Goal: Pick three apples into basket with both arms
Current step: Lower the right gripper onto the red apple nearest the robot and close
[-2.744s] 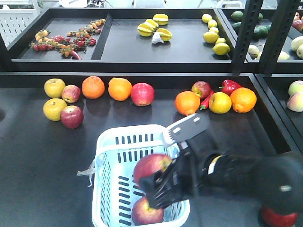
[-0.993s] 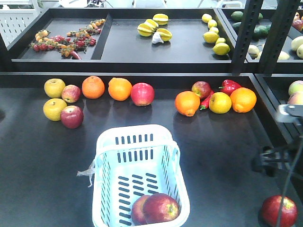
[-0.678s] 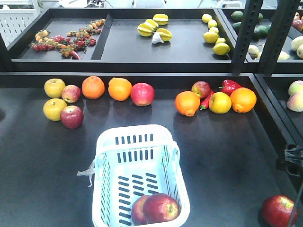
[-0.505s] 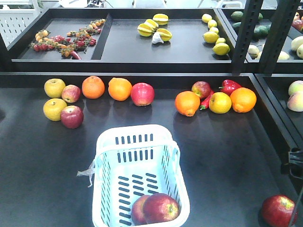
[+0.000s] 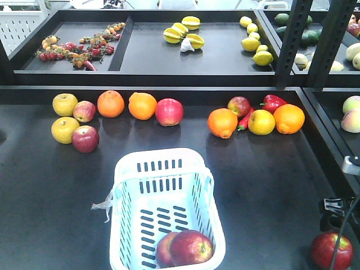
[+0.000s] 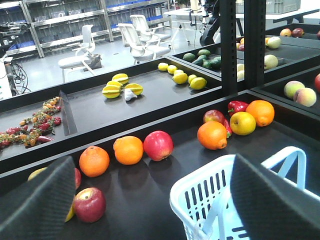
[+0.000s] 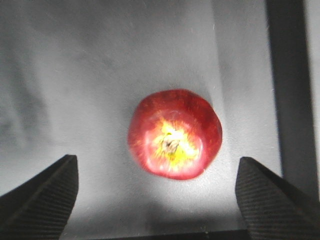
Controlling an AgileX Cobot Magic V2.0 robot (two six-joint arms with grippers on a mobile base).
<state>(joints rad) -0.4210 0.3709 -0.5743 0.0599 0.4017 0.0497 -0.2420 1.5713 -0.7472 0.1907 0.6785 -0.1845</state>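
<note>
**Two apples in the basket, a third under the right end effector**

While the right end effector (image 7: 157, 200) hangs with its fingers spread wide, a dark-red apple (image 7: 174, 133) sits stem-up on the grey counter (image 7: 75, 75) below, centred between the two fingertips and touching neither. From the front, that same apple (image 5: 332, 251) lies at the near right corner of the counter, with only a sliver of the right arm (image 5: 337, 205) showing just above it at the frame's edge.

Nearest the middle stands the pale basket (image 5: 163, 169), a handle raised. Two dark-red apples (image 5: 191, 247) rest against each other at its near end, one partly hiding the other.

The left end effector (image 6: 150, 200) is also spread wide, gripping nothing; the basket rim and one handle show between its fingertips.

Farther back, loose fruit lines the counter. On the left, two more red apples lie beside two yellow apples (image 5: 65, 130), then two oranges (image 5: 126, 104) and a pink-red apple (image 5: 169, 112). On the right sit more oranges, a small red apple, a yellow apple and red peppers (image 5: 273, 103).

Beyond, the raised shelf trays hold starfruit (image 5: 184, 32), lemons (image 5: 254, 42) and small mixed produce.
</note>
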